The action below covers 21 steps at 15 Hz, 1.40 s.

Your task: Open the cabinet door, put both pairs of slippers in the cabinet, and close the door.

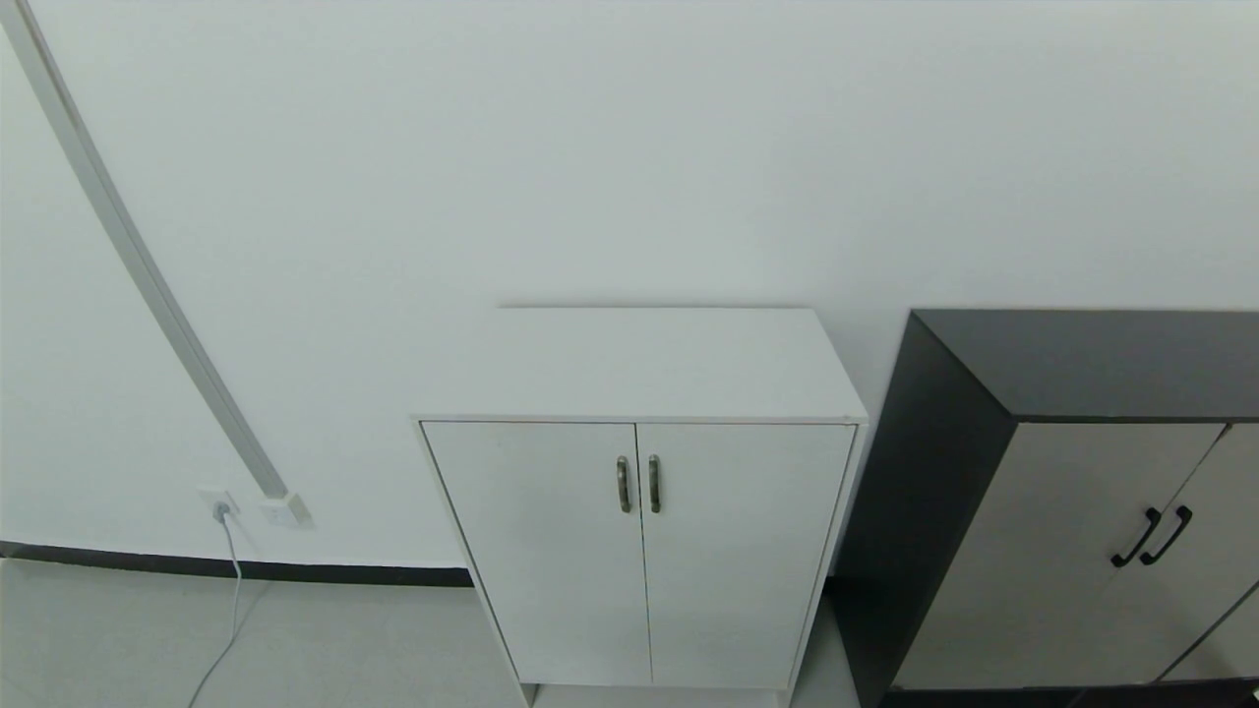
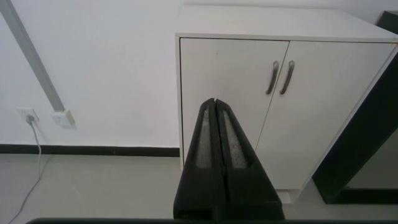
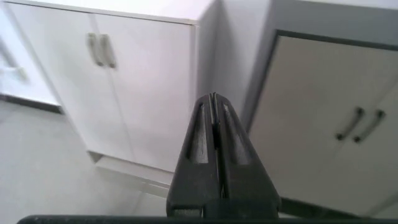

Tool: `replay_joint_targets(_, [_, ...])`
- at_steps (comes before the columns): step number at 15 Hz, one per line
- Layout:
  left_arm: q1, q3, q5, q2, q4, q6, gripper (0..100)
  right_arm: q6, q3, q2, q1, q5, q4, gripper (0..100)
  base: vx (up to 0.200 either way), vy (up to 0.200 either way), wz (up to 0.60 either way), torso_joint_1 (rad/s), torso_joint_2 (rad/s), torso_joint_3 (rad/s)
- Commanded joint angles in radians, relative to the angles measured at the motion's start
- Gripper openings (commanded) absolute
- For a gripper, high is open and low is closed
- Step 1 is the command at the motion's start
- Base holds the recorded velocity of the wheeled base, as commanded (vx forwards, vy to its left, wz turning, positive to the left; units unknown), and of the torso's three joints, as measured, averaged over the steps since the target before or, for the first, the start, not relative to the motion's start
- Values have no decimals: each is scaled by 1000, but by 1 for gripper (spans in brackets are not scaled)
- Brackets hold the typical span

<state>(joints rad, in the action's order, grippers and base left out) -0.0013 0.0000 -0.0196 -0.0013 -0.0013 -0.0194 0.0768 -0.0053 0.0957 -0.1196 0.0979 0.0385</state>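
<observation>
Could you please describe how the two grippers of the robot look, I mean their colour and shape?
The left gripper and the right gripper look alike. Each is black, with two long fingers that narrow from a broad base to a thin tip. Each finger carries a long grey inset with a slightly rough-looking surface.

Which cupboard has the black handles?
The dark cabinet on the robot's right, with a black top and grey doors. The white cabinet beside it has dull metal handles instead.
</observation>
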Motion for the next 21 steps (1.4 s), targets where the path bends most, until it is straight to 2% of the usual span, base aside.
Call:
replay_joint_targets(1, [1,0,0,1,0,-1,0,18,-2,4,-3,-10,-5,0,0,0,0,0,0,0])
replay_joint_targets(4, [0,0,0,1,0,-1,0,17,-4,2,1,-29,-16,0,0,0,0,0,0,0])
replay_joint_targets(6, [0,0,0,1,0,-1,0,4,-4,21,55,-49,-32,0,0,0,0,0,0,0])
replay_joint_targets(7, [1,0,0,1,0,-1,0,-3,5,18,144,-44,-35,0,0,0,0,0,0,0])
replay_joint_targets(8, [1,0,0,1,0,-1,0,-5,5,4,150,-44,-35,0,0,0,0,0,0,0])
replay_joint_targets(9, [0,0,0,1,0,-1,0,-14,5,-85,120,-40,-35,0,0,0,0,0,0,0])
replay_joint_targets(12, [1,0,0,1,0,-1,0,-129,5,-96,120,-46,-32,0,0,0,0,0,0,0])
replay_joint_targets(16, [1,0,0,1,0,1,0,-118,4,-96,120,-64,-34,0,0,0,0,0,0,0])
replay_joint_targets(17, [1,0,0,1,0,1,0,-69,5,-96,120,-60,-35,0,0,0,0,0,0,0])
replay_joint_targets(21, [1,0,0,1,0,4,0,-112,5,-96,120,-47,-32,0,0,0,0,0,0,0])
